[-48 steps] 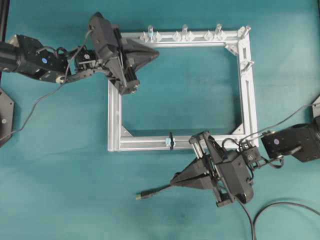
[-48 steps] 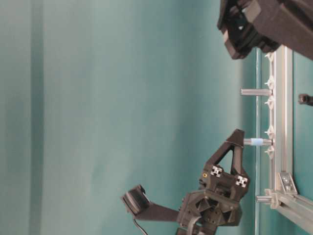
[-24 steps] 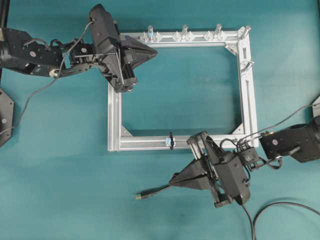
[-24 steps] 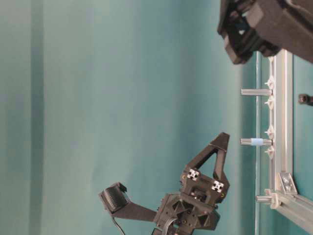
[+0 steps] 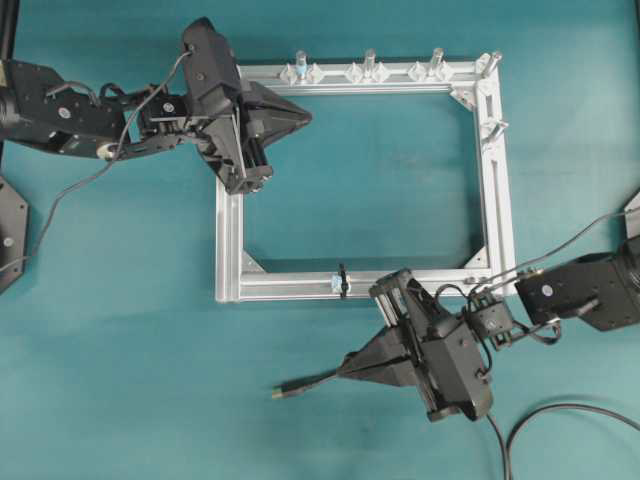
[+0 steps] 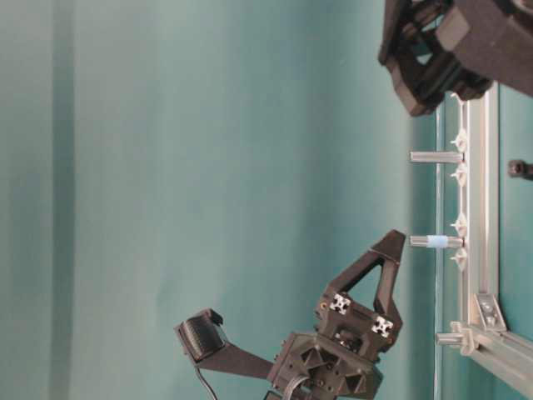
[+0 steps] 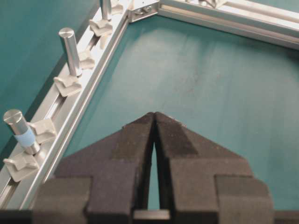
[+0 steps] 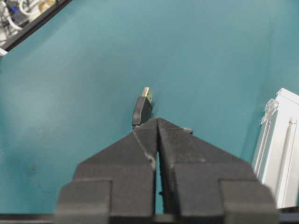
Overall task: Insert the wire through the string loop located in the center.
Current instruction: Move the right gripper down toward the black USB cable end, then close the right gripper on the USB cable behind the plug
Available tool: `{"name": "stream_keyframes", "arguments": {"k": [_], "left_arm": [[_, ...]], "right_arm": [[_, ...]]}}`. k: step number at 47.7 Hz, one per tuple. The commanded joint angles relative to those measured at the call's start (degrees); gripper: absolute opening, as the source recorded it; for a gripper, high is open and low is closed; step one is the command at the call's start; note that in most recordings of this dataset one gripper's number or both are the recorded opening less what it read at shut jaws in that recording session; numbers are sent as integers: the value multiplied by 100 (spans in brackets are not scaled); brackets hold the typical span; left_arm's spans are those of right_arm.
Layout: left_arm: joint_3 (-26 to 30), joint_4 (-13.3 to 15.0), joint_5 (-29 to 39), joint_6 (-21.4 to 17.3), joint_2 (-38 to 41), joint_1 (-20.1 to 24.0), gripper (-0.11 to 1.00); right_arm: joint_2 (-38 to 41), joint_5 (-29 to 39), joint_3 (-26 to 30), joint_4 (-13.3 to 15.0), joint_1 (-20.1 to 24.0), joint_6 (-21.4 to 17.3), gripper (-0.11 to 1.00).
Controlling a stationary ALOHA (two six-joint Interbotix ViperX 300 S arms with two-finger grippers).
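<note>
1. Wire point(image 5: 300, 385) plug lies on desk point(image 5: 120, 350), below-left of string loop point(image 5: 342, 282).
2. Right pincer point(image 5: 347, 364) closed, empty, above wire behind plug.
3. Left pincer point(image 5: 305, 116) closed, empty.
4. Advice: raise plug, align with loop before feeding.

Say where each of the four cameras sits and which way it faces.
Overhead: looks straight down on the frame, both arms, wire, string loop.
Table-level: low, image turned sideways; both claws, frame pegs.
Left wrist: behind the left claw, facing the frame's peg rail.
Right wrist: behind the right claw, facing the wire's plug.
Overhead and right wrist share the plug.
</note>
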State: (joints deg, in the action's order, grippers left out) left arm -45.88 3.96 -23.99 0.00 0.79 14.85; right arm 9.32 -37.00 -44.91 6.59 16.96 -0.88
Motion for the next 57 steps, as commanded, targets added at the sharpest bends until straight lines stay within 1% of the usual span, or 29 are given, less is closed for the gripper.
{"name": "stream_keyframes", "arguments": {"k": [1, 4, 7, 9, 14, 29, 37, 47, 57], "left_arm": [[35, -18, -26, 9, -158, -26, 0], [35, -18, -26, 9, -158, -26, 0], [35, -18, -26, 9, -167, -26, 0], [35, -18, -26, 9, -167, -26, 0], [35, -18, -26, 9, -185, -26, 0], [35, -18, -26, 9, -220, -26, 0], [35, -18, -26, 18, -220, -26, 0], [35, -18, -26, 26, -220, -26, 0], [26, -18, -26, 18, -220, -26, 0]], "right_arm": [[-185, 0, 123, -26, 26, -9, 11], [-193, 53, 141, -53, 26, -62, 27], [-185, 105, 158, -53, 26, -123, 44], [-185, 132, 158, -53, 26, -167, 49], [-185, 149, 132, -35, 26, -229, 48], [-97, 149, 176, -44, 26, -246, 48], [114, 141, 237, -44, 26, -255, 48], [352, 114, 387, -9, 70, -404, 48], [633, 141, 536, -9, 97, -431, 48]]}}
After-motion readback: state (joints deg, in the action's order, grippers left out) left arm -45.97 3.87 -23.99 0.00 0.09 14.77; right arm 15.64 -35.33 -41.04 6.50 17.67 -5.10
